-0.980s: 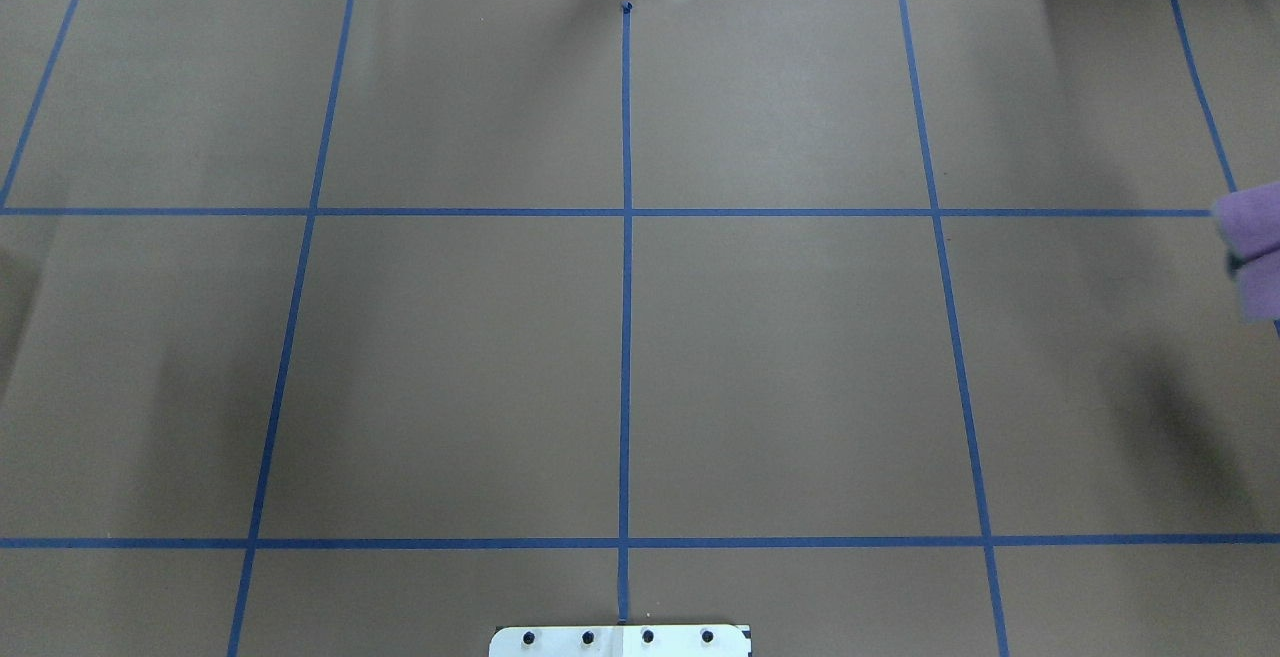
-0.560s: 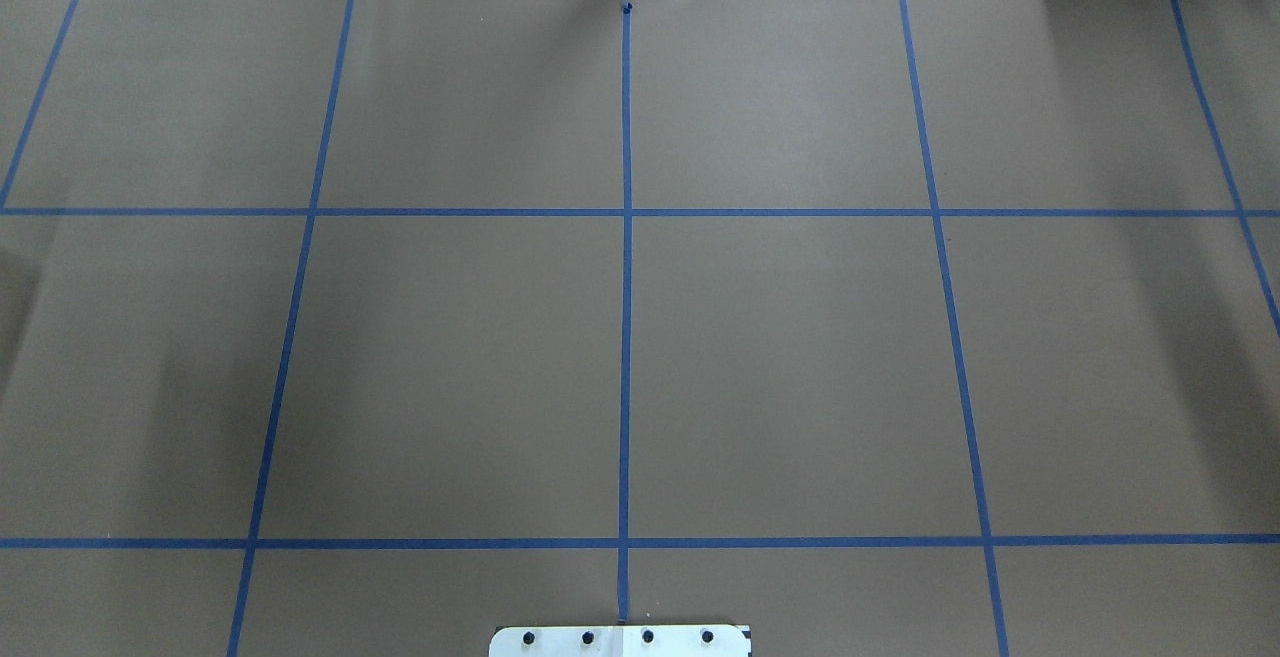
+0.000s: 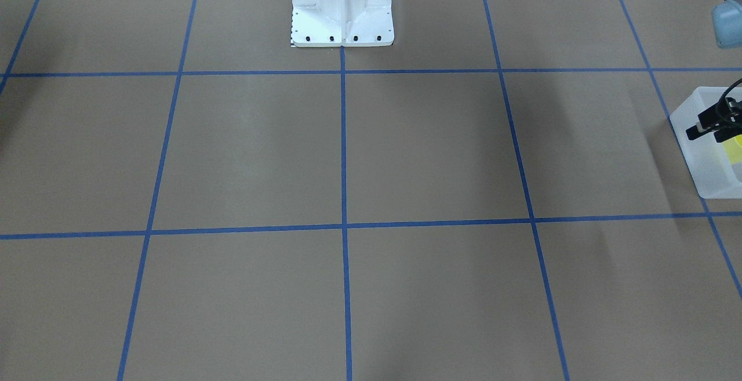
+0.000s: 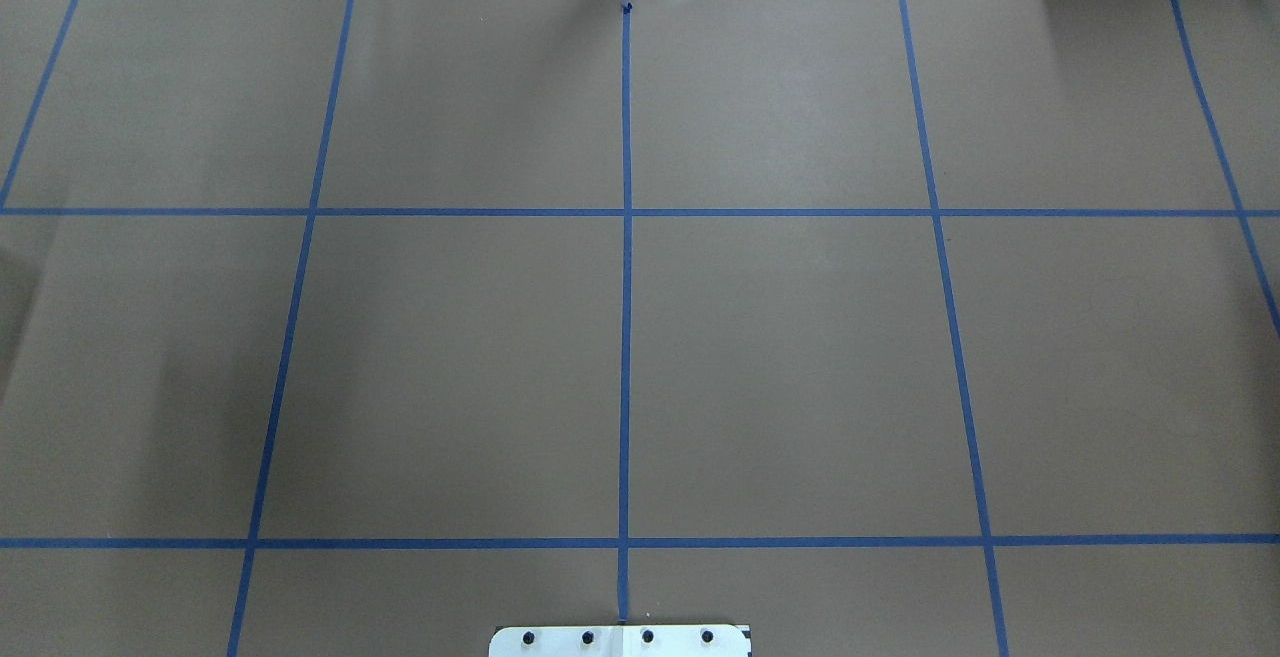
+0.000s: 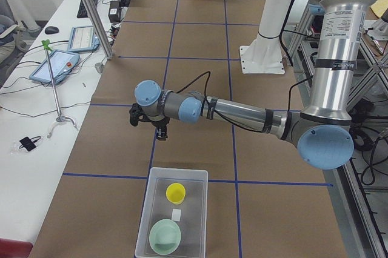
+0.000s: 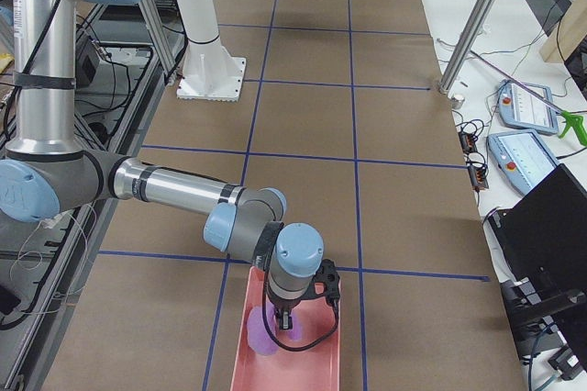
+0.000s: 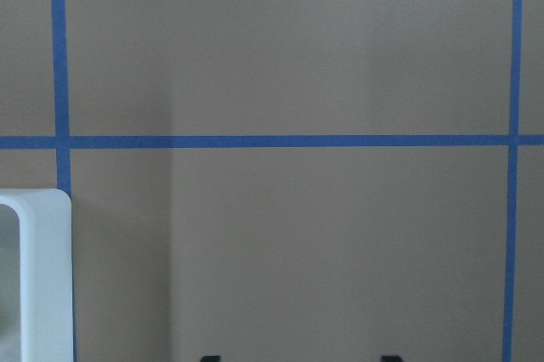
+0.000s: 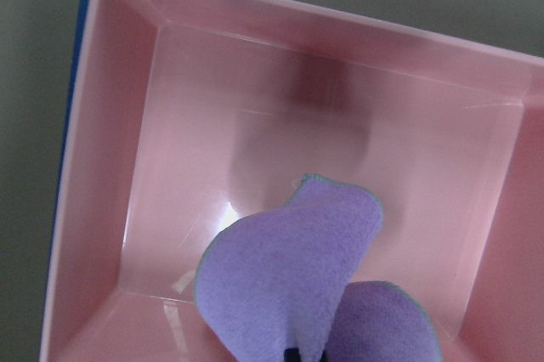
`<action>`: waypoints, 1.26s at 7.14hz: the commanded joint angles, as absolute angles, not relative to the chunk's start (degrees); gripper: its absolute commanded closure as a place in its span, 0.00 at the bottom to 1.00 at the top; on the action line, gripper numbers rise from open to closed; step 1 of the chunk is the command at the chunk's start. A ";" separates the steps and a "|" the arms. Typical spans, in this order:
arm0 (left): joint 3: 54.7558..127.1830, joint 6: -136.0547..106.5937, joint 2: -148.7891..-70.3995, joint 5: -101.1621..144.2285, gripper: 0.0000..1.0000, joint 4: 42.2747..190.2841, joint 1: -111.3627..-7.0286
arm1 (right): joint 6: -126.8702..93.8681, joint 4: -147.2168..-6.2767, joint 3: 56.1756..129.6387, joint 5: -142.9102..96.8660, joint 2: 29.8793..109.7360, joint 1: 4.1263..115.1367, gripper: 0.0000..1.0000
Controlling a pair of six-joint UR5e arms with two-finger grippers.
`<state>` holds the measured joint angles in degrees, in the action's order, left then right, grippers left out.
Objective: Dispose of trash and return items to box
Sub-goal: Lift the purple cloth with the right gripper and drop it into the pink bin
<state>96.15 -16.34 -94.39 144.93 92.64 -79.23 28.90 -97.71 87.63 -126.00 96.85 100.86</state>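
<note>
The translucent white box (image 5: 194, 179) holds the yellow cup (image 5: 176, 193) and the sage-green bowl (image 5: 165, 237). It also shows at the front-facing view's right edge (image 3: 693, 149). My left gripper (image 5: 147, 125) hangs above the brown table just beyond the box's end. Its fingertips are wide apart and empty in the left wrist view (image 7: 300, 359). My right gripper (image 6: 286, 320) is shut on a purple cloth (image 8: 289, 281) and holds it inside a pink bin (image 8: 110, 166) at the table's other end.
The white robot pedestal (image 3: 342, 10) stands at the middle of the robot's side. Blue tape lines grid the brown paper. A metal post (image 5: 91, 13) and tablets (image 5: 60, 64) stand past the far table edge. A small white piece (image 5: 176, 214) lies in the box.
The purple cloth that showed at the overhead view's right edge one second ago has left that view to the right. Nothing else has moved there.
</note>
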 commanded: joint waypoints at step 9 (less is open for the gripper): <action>96.93 -11.60 -94.39 138.66 0.27 92.37 -79.37 | -7.31 -93.78 104.04 -133.50 88.97 82.05 0.00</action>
